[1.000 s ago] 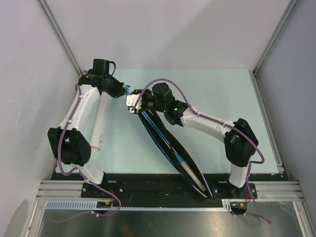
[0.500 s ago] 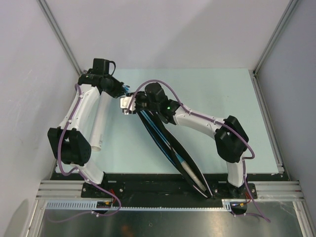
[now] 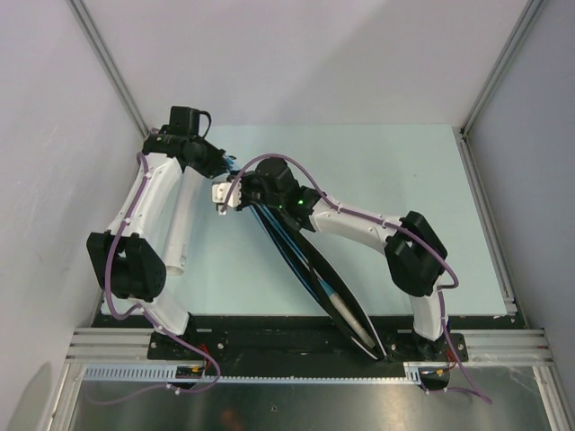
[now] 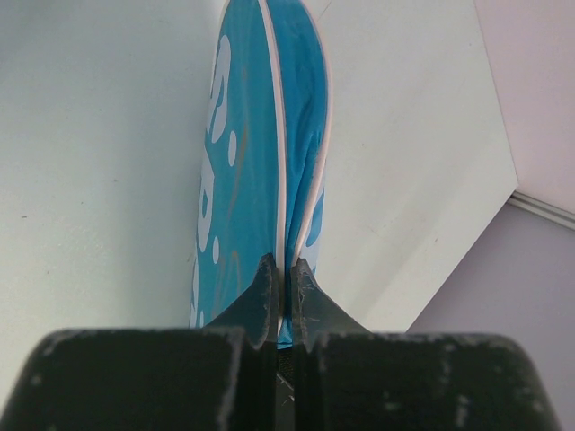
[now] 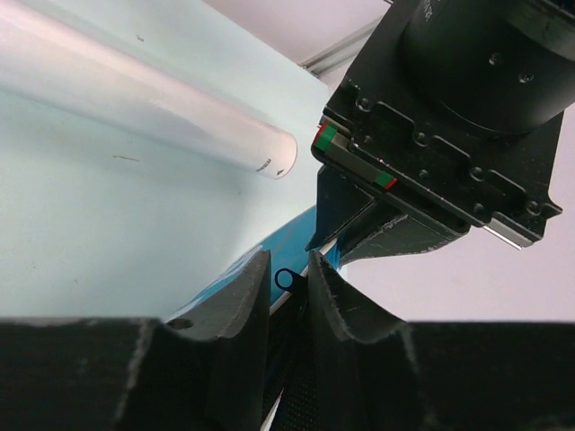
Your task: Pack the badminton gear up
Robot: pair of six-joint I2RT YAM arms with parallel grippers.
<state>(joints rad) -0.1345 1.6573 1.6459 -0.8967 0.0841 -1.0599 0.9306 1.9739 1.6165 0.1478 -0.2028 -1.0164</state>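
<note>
The right end effector [image 5: 288,262] is closing in. Its jaws have narrowed over the last second to a slim gap, and the small black zipper pull [image 5: 285,279] sits right at the tips, low centre of the right wrist view. It isn't clamped yet: the gap looks a touch wider than the ring, so it has nothing in its hold. From above, the right arm [image 3: 359,224] has swung leftward, carrying that end effector to the far end of the racket bag [image 3: 301,260], upper centre of the frame.

The left end effector [image 4: 283,268] hasn't budged. It is pinched fully shut on the bag's edge, with the blue cloth and white lettering running away up the left wrist view.

My read is that this is the zip step: one side anchors the bag while the other goes for the pull. The bag lies slantwise from upper centre down toward the lower right of the top view, with a white racket handle [image 3: 352,321] showing in its open seam near the bottom. The white tube [image 5: 153,117] lies on the tabletop [image 3: 395,171] at the left, outside the bag.

Some things are hard to see. The left arm [image 3: 148,215] covers much of the tube from above, and the right wrist hides the bag's tip. I can't tell whether a pad already touches the pull. No shuttlecocks show anywhere, and whether both rackets are inside the bag is hidden.
</note>
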